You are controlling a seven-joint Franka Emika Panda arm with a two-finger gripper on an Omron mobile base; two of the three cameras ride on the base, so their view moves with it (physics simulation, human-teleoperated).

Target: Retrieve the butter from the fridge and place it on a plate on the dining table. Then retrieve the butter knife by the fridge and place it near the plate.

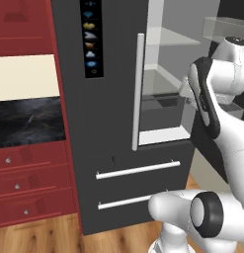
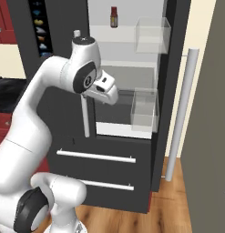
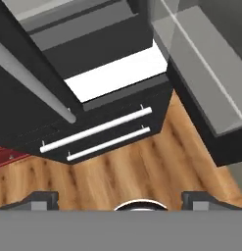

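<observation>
The fridge (image 1: pixel 111 123) is the biggest thing here, a tall dark grey unit with its right-hand door swung open, so the pale interior shows in both base views. Its closed left door carries a long white bar handle (image 1: pixel 138 91) and a black panel of blue and yellow icons (image 1: pixel 90 37) near the top. Below the doors sit two fridge drawers (image 2: pixel 98 170), each with a white horizontal bar. The open door (image 2: pixel 175 91) stands to the right of the fridge opening, with clear bins (image 2: pixel 151 34) fixed to its inner face and its own white bar handle (image 2: pixel 180 113) on the outer side.

Left of the fridge stand red cabinets (image 1: pixel 24 24) over a black-topped counter (image 1: pixel 27 121) with red drawers (image 1: pixel 24 185) beneath. A wooden floor (image 3: pixel 122 166) runs in front of the fridge.

The white arm (image 2: pixel 45 104) rises in front of the fridge, its wrist level with the middle shelves of the opening. In the hand view the gripper (image 3: pixel 120 200) looks down past the fridge's lower shelf and drawers to the floor; its two dark fingertips (image 3: pixel 41 198) stand wide apart at the bottom corners with nothing between them.

Inside the fridge, a small red bottle (image 2: pixel 114 17) stands on the upper shelf. On the counter left of the fridge a thin grey sliver, the butter knife (image 1: pixel 29 120), lies faintly against the dark stone. I cannot make out the butter on the fridge shelves that show.
</observation>
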